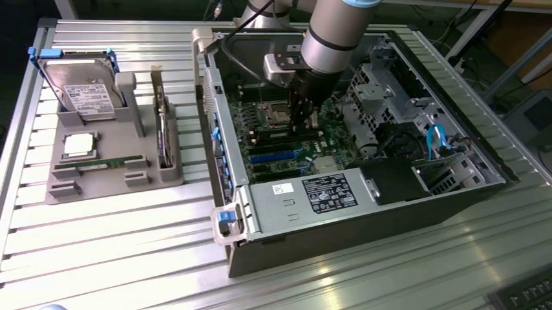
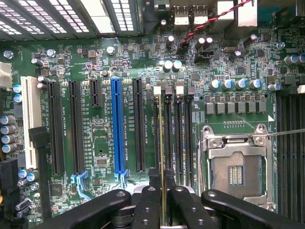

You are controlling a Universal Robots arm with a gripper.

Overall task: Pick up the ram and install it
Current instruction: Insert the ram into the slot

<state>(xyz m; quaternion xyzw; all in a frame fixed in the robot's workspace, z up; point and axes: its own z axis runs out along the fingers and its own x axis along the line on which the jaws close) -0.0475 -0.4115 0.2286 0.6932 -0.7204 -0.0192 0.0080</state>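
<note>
My gripper (image 1: 302,119) reaches down inside the open computer case (image 1: 362,213), over the motherboard (image 2: 95,62). Between the black fingers (image 2: 147,202) stands the ram (image 2: 161,143), seen edge-on as a thin yellowish line, and the gripper (image 2: 162,195) is shut on it. The stick runs along the row of dark memory slots (image 2: 178,138) beside the processor socket (image 2: 236,171), in line with one of the slots farthest from the socket. Whether its edge touches the slot I cannot tell. A second green ram (image 1: 99,163) lies on the grey fixture (image 1: 112,187) at the exterior view's left.
The fixture also carries a silver hard drive with a white label (image 1: 82,90) and a square processor chip (image 1: 79,143). Inside the case are a blue expansion slot (image 2: 116,124), a power supply (image 1: 324,194), drive cages (image 1: 388,90) and blue cables (image 1: 435,139). Metal case walls close in the gripper.
</note>
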